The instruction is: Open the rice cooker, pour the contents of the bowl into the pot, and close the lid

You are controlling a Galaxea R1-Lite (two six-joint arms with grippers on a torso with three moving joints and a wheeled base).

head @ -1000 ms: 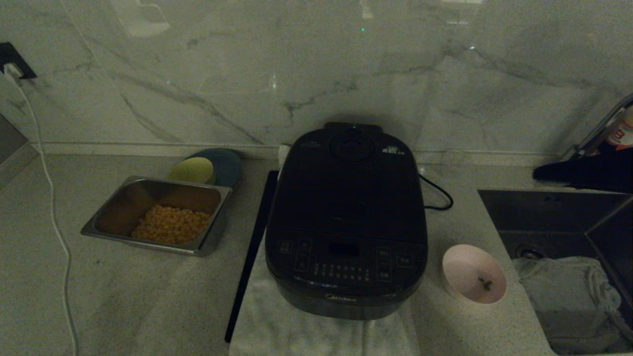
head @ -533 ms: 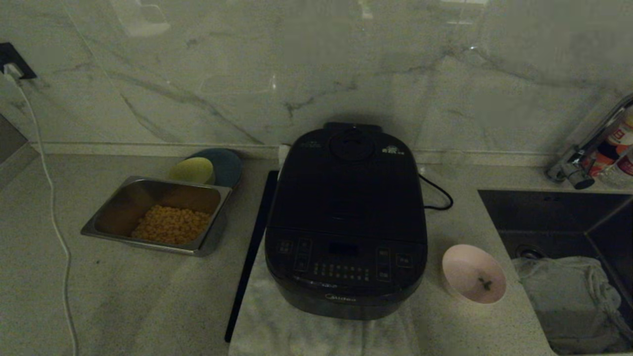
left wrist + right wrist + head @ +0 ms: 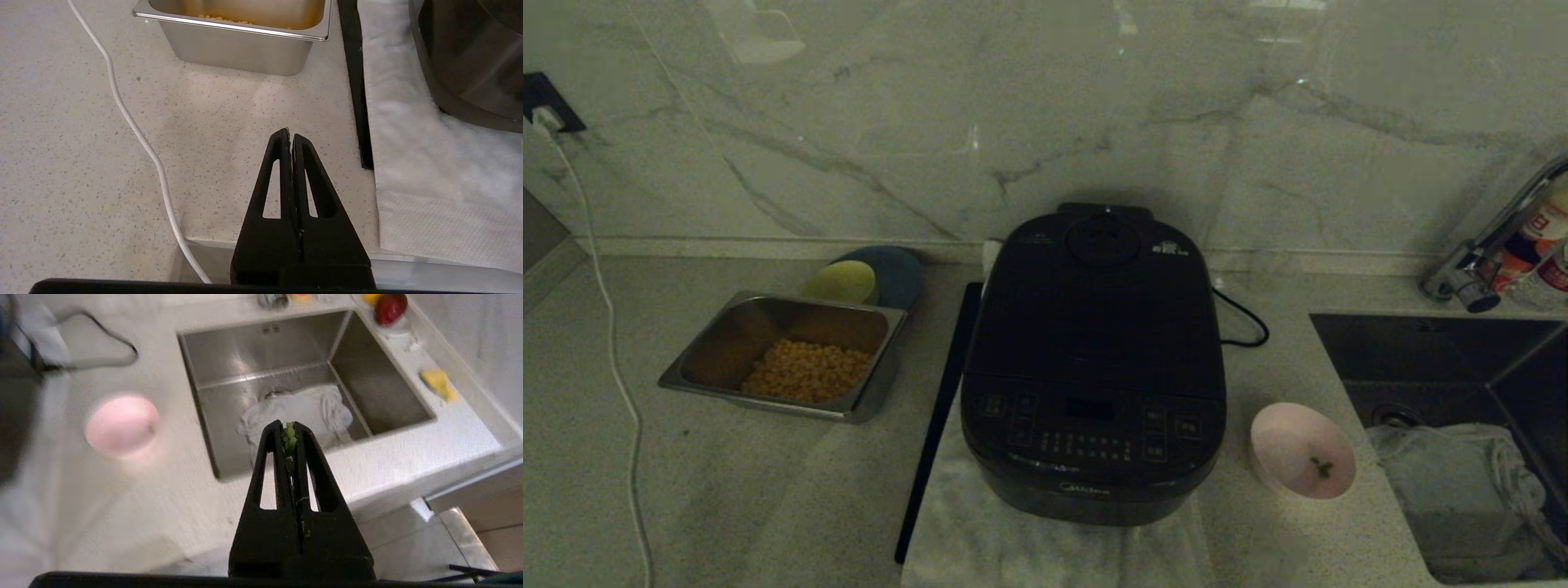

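The black rice cooker (image 3: 1094,367) stands on a white towel with its lid (image 3: 1098,302) down, so the pot is hidden. To its right sits the pale pink bowl (image 3: 1303,451), holding only a few green herb bits (image 3: 1321,467). The bowl (image 3: 121,424) also shows blurred in the right wrist view. My right gripper (image 3: 290,425) hangs shut above the counter's front edge by the sink, with green scraps stuck between its fingertips. My left gripper (image 3: 289,132) is shut and empty over the counter's front edge, left of the cooker (image 3: 470,61). Neither gripper shows in the head view.
A steel tray (image 3: 784,355) of yellow kernels and a yellow-green bowl (image 3: 840,282) sit left of the cooker. A white cable (image 3: 613,351) runs down the left counter. The sink (image 3: 1437,359) with a cloth (image 3: 1454,474) and faucet (image 3: 1470,282) lies to the right.
A dark arm that showed at the head view's right edge above the sink one second ago has left that view. The cooker and bowl stay put.
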